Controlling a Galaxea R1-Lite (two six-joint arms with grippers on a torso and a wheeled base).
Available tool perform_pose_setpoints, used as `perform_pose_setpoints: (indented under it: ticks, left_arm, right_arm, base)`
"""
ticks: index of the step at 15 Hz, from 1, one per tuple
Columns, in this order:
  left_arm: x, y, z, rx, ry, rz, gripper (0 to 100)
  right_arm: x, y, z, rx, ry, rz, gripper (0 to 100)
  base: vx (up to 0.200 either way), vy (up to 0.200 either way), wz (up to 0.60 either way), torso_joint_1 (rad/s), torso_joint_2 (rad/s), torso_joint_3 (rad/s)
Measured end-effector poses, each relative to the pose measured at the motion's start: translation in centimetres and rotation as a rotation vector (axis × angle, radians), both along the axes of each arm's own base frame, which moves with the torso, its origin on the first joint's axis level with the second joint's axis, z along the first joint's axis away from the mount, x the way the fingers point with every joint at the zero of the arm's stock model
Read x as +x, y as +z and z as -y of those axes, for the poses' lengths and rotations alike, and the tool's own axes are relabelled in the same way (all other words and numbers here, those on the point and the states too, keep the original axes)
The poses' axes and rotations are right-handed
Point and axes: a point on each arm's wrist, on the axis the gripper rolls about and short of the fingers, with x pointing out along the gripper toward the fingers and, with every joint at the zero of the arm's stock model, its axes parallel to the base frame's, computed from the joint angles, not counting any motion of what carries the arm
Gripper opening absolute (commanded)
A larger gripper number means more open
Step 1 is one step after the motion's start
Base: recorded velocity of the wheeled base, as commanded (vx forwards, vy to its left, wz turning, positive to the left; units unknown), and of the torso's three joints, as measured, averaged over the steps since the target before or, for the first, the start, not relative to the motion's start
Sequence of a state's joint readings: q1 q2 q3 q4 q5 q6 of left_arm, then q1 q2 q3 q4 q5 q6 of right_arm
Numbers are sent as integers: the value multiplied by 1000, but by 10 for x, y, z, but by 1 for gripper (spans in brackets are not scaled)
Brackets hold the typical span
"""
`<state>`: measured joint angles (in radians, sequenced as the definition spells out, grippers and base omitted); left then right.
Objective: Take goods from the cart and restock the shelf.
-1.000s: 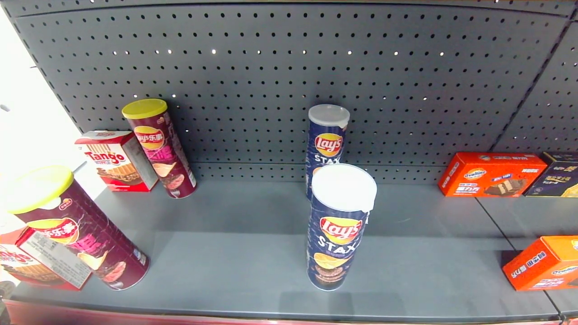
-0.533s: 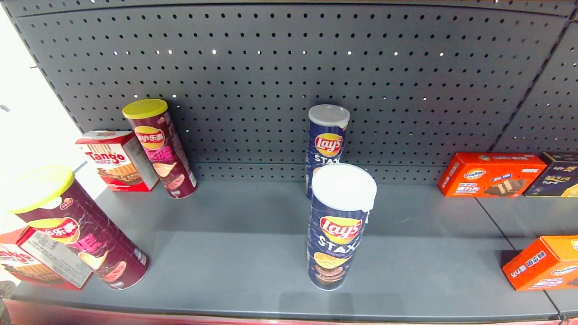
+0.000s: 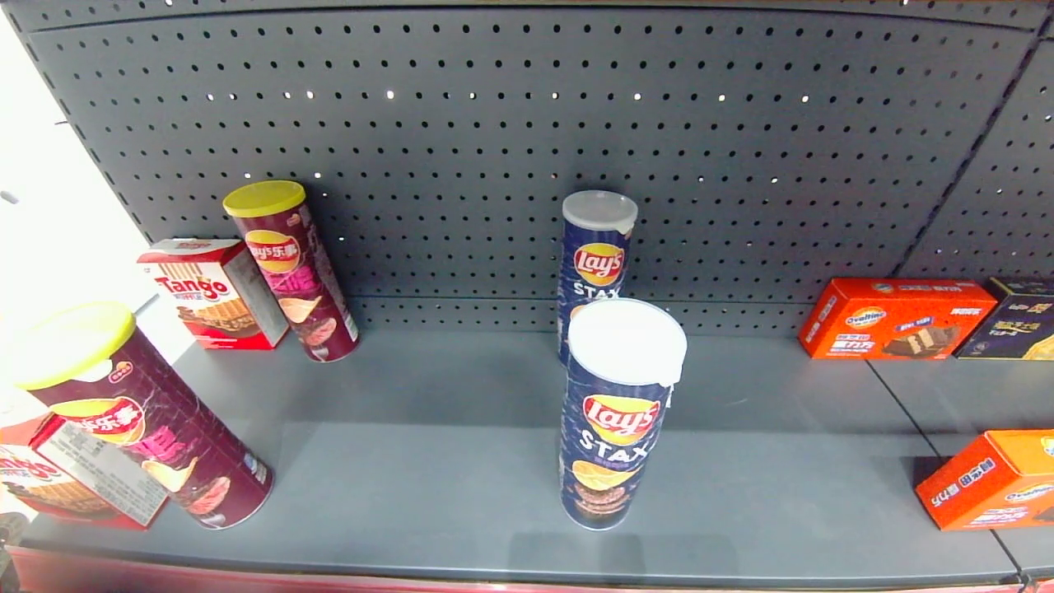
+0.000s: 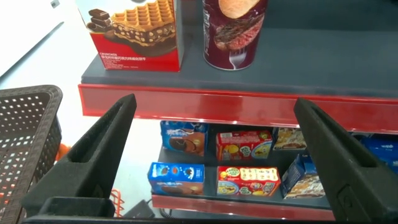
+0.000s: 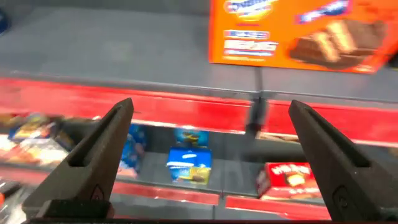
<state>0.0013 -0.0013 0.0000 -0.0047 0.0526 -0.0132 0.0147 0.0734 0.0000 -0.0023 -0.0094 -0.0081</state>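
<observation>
Head view: front blue can [image 3: 616, 428] upright, mid shelf [image 3: 412, 478]

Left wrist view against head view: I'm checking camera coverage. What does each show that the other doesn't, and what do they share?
Only left wrist: the open left gripper, a dark basket, and snack boxes on a lower shelf. Only head: two blue cans, orange boxes, the pegboard. Both: the front wafer box and maroon can.

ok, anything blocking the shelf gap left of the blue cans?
Nothing visible. The shelf is bare from front edge to back panel between the front maroon can and front blue can. Left claw and right claw are open and empty.
</observation>
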Motion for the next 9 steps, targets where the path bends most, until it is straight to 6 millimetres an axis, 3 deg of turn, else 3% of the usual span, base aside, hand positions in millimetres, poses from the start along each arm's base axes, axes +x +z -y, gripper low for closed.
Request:
perform_pose_setpoints:
  ticks: [8,9]
  left_arm:
    - [0,0,2,49,-74,-2,100]
    - [0,0,2,53,-75,-3,100]
  right_arm:
    - [-5,-1,0,0,-10,68,100]
    - [-5,-1,0,0,-9,69,100]
  base:
    - [0,0,0,0,0,0]
    - [-200,0,0,2,7,-2]
